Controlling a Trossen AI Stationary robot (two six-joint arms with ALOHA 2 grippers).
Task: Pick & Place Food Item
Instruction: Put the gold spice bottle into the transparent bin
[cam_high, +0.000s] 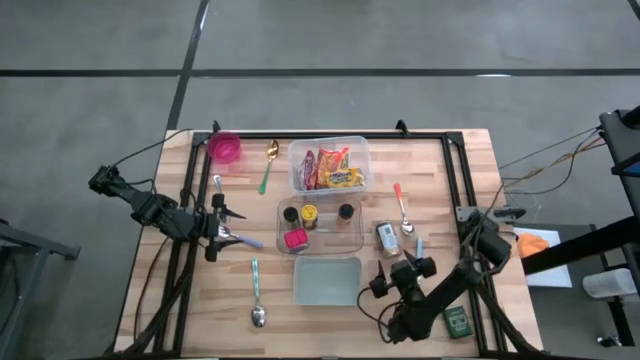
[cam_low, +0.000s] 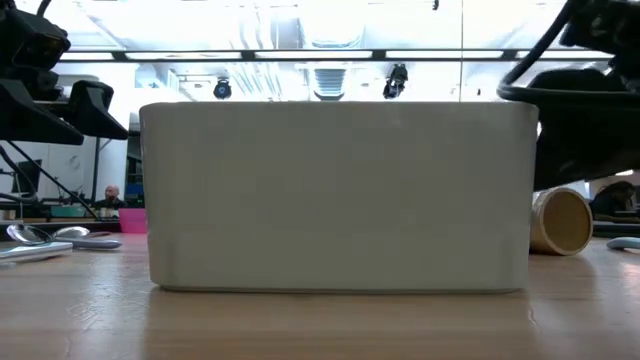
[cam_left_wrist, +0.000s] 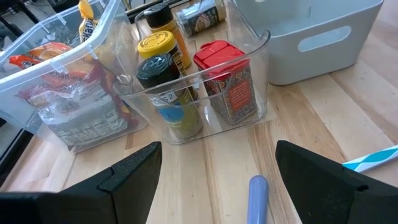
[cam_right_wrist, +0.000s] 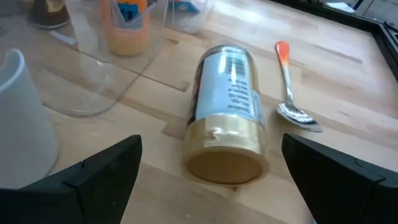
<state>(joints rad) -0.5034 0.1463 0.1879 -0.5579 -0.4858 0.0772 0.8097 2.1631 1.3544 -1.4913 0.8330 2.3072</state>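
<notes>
My right gripper (cam_right_wrist: 208, 180) hangs spread wide, nothing between the fingers, w/ the gold-lidded jar (cam_right_wrist: 227, 121) lying on its side just ahead of it. My left gripper (cam_left_wrist: 214, 177) is also spread and empty, waiting nr the table's left edge, facing the clear bin (cam_left_wrist: 252, 59) of spice bottles.

Where the jar sits: on bare wood twd the right half of the table (cam_high: 440, 170), between the clear bin and the right edge, just beside the orange-handled spoon (cam_right_wrist: 287, 81), not touching it. The pale grey tub (cam_high: 327, 280) sits nr the front edge, close by.

Risks as I judge them:
- Jar is a cylinder on its side, so it'll prob roll if one finger lands first; a nudge toward the spoon would knock that too.
- Smooth label + round body: pinch off-centre and it may squirt out or tilt when lifted.
- Closing along the length instead of across the body wouldn't fit my span, I think.
- Clear bin wall is nr the jar's base end; a sloppy approach could clip it.

Orientation: long axis runs roughly front-to-back on the table, lid end pointing twd the front edge and my right wrist, base end twd the back. So I'd want fingers straddling the mid-body, across that axis.
</notes>
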